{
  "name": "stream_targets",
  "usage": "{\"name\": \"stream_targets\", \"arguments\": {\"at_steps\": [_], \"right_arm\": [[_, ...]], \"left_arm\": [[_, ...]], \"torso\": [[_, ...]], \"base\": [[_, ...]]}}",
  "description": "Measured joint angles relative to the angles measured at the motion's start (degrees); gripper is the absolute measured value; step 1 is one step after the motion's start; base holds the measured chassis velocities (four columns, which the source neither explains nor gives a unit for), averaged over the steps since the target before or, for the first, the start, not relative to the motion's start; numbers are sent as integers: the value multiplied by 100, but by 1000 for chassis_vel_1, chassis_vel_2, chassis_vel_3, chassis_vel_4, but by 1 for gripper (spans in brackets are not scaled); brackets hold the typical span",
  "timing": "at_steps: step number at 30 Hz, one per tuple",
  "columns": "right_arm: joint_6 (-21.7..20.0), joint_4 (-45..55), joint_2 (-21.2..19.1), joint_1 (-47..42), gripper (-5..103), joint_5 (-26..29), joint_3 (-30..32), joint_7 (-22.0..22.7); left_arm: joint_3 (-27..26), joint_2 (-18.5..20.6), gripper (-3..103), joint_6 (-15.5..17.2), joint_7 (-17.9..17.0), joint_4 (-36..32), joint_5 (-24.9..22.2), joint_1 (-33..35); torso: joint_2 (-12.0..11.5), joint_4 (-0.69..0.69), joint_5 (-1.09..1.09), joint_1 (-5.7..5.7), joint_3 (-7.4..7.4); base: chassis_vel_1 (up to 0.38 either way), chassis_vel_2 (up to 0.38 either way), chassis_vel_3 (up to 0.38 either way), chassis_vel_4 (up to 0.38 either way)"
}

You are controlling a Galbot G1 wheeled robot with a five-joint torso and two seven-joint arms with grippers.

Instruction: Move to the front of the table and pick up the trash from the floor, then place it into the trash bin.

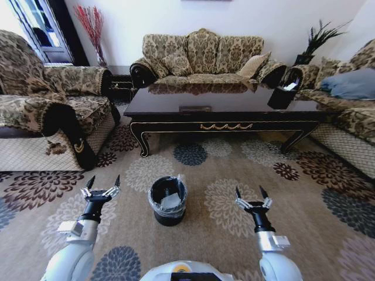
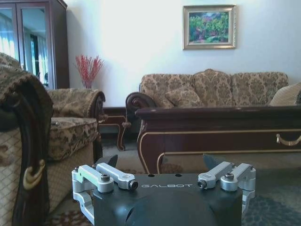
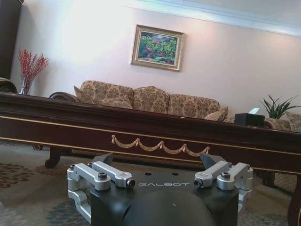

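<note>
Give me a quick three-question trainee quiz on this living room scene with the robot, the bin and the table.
1. True or false: the bin stands on the carpet between the two grippers.
2. Multiple choice: the left gripper and right gripper are A) both open and empty, B) both shut on trash, C) one open, one shut.
3. Fill in: the black tissue box stands on the ___ end of the table, by the robot's sides.

Key: 1 true. 2 A. 3 right.
</note>
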Motion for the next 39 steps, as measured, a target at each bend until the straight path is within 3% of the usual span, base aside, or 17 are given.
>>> {"name": "stream_targets", "arguments": {"at_steps": [9, 16, 39], "right_arm": [[53, -150, 40, -13, 100, -18, -65, -161], [62, -165, -2, 8, 100, -5, -32, -232], [-1, -160, -31, -42, 100, 59, 26, -324]], "left_arm": [[79, -121, 100, -261, 131, 214, 102, 340], [183, -108, 100, -299, 177, -58, 193, 526], [399, -43, 100, -275, 126, -48, 283, 553]], "torso": [[-1, 0, -1, 0, 0], [-1, 0, -1, 0, 0], [0, 0, -1, 0, 0]], "base": [[0, 0, 0, 0], [0, 0, 0, 0], [0, 0, 0, 0]]}}
